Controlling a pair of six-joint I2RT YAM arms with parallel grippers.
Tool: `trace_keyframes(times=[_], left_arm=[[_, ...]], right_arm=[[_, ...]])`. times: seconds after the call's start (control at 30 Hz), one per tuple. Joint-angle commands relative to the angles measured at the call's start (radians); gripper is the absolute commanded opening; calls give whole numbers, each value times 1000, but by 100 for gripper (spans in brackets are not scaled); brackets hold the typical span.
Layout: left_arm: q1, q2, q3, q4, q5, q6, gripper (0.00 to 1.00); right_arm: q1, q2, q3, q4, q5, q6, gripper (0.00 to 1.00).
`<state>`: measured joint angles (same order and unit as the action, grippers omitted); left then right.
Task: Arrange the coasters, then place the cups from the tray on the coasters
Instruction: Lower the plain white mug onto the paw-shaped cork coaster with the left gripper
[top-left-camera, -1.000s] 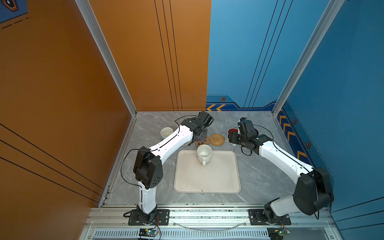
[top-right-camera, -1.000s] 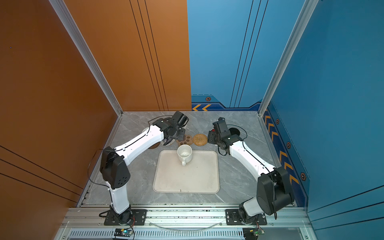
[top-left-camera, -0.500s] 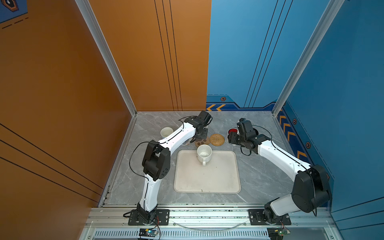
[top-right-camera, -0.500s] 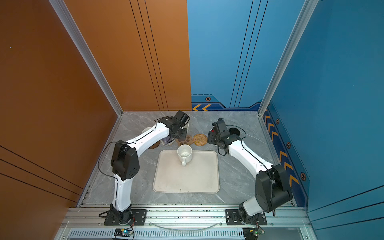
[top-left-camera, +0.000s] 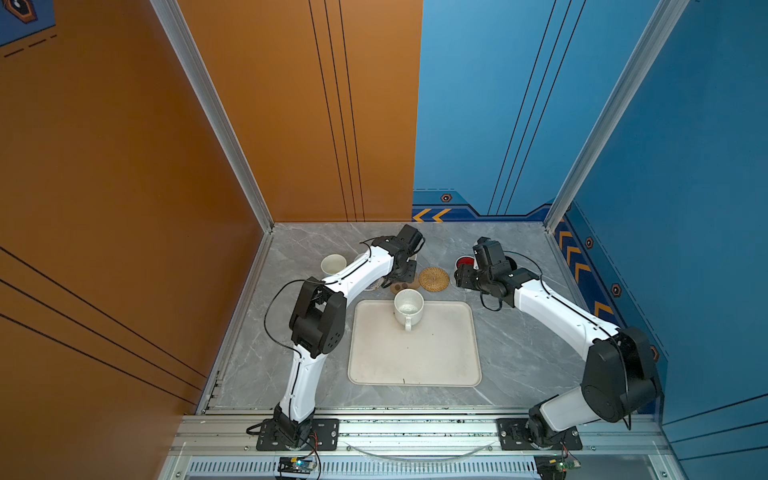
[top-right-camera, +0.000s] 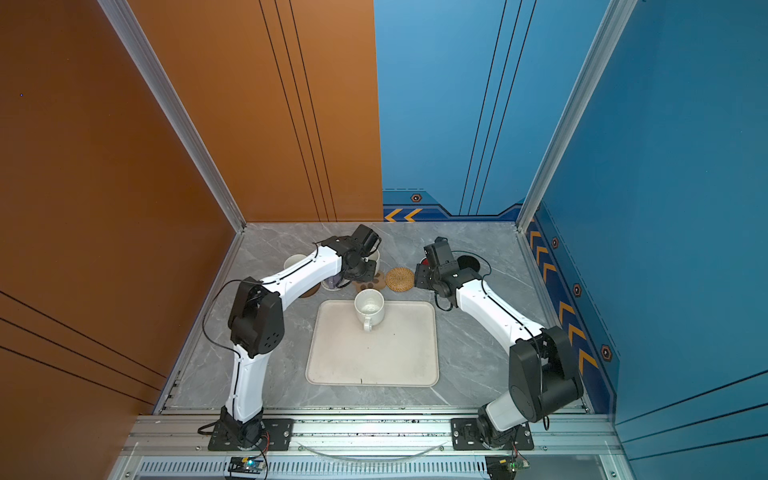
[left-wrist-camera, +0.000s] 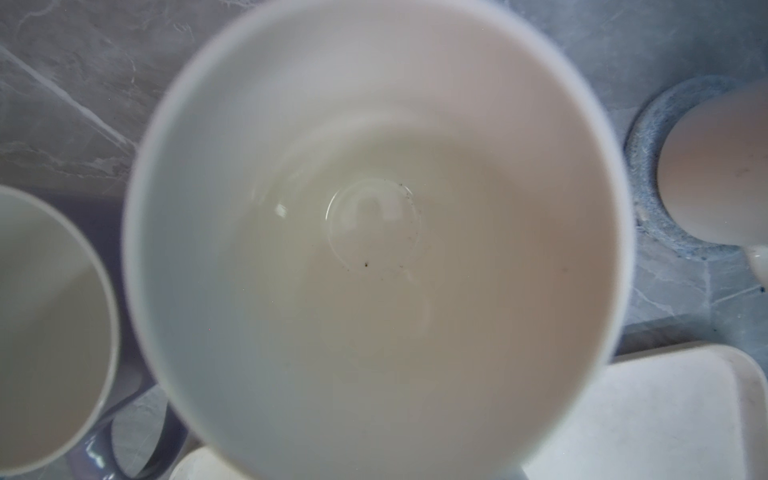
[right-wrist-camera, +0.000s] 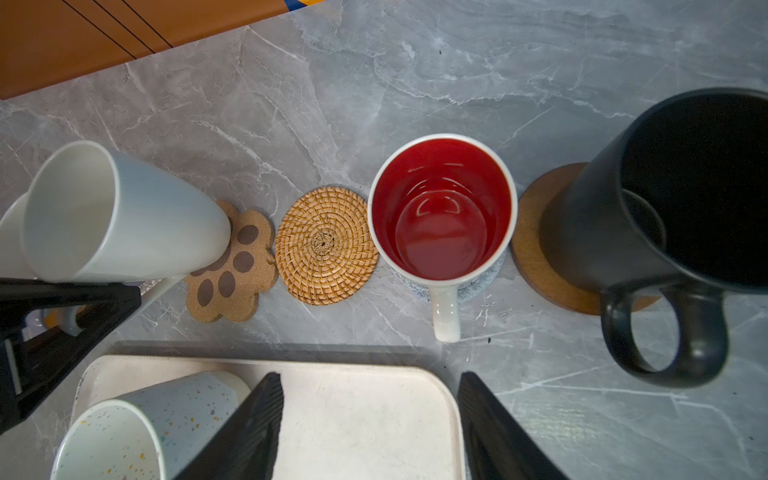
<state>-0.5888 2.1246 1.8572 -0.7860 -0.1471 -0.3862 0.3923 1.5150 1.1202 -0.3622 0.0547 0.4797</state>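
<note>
Only the right wrist view shows the right gripper (right-wrist-camera: 370, 376): its ribbed black fingers (right-wrist-camera: 253, 424) stand wide apart and empty over the far edge of the cream tray (top-left-camera: 415, 357). In both top views that gap is hidden. The left wrist view looks straight down into the glossy white cup (left-wrist-camera: 374, 232). From the right wrist that cup's base overlaps the cork paw coaster (right-wrist-camera: 232, 270), but contact cannot be judged. The left gripper (top-left-camera: 402, 272) is closed narrowly at its handle. Six cups can be counted:

- the held one
- a speckled white cup (top-left-camera: 408, 307) alone on the tray
- a plain white cup (top-left-camera: 333, 264) far left on the grey marble table (right-wrist-camera: 415, 83)
- a lilac cup (left-wrist-camera: 41, 332), mostly under the left arm from above
- a red-lined cup (right-wrist-camera: 442, 208)
- a matte black mug (right-wrist-camera: 665, 199)

Five coasters are discernible:

- the paw
- a bare round coiled rattan coaster (right-wrist-camera: 326, 245)
- a grey-blue woven coaster (right-wrist-camera: 473, 291) under the red-lined cup
- a smooth brown disc (right-wrist-camera: 536, 257) under the black mug
- a brown sliver (top-right-camera: 308, 293) beside the lilac cup

What lies under the plain white cup is hidden.
</note>
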Motion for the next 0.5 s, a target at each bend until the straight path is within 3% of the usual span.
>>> trace_keyframes(times=[0.0, 0.47], left_arm=[[9, 5, 0, 33, 14, -17, 0], [8, 18, -31, 33, 26, -36, 0]], right_arm=[[-6, 2, 25, 0, -12, 3, 66], [-7, -4, 23, -2, -13, 3, 66]])
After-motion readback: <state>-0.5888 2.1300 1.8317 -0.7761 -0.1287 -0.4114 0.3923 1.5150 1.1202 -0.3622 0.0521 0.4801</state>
